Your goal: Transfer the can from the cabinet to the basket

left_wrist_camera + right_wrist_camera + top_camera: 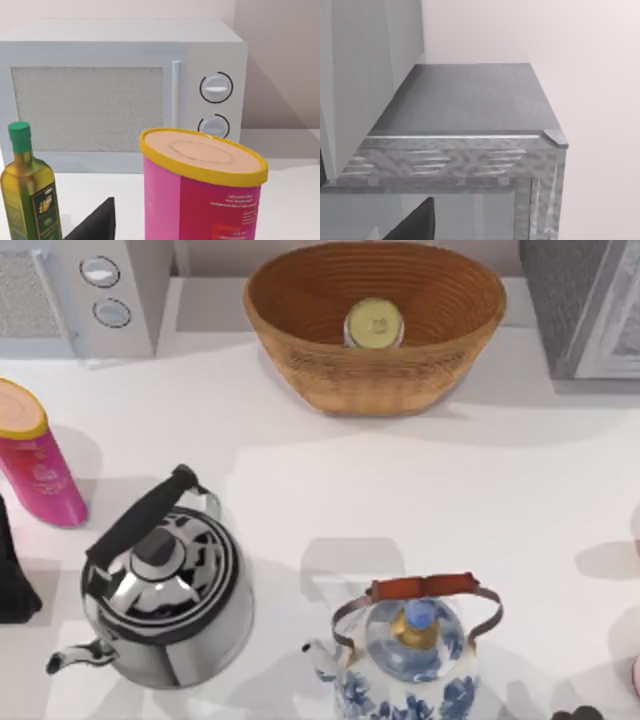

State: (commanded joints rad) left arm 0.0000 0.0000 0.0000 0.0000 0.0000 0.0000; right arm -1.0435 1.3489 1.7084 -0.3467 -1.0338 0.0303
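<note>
The can, a small cylinder with a pale yellow-green top, stands upright inside the woven tan basket at the back middle of the table. The grey cabinet is at the back right; the right wrist view looks at its top from close by. My left gripper sits at the table's left edge, by the pink tube, and a dark part of it shows in the left wrist view. At the front right corner, my right gripper is far from the basket. Neither holds the can.
A white microwave stands at the back left. A pink tube with a yellow cap is at the left, a steel kettle front left, a blue-and-white kettle front middle. An olive oil bottle stands by the tube.
</note>
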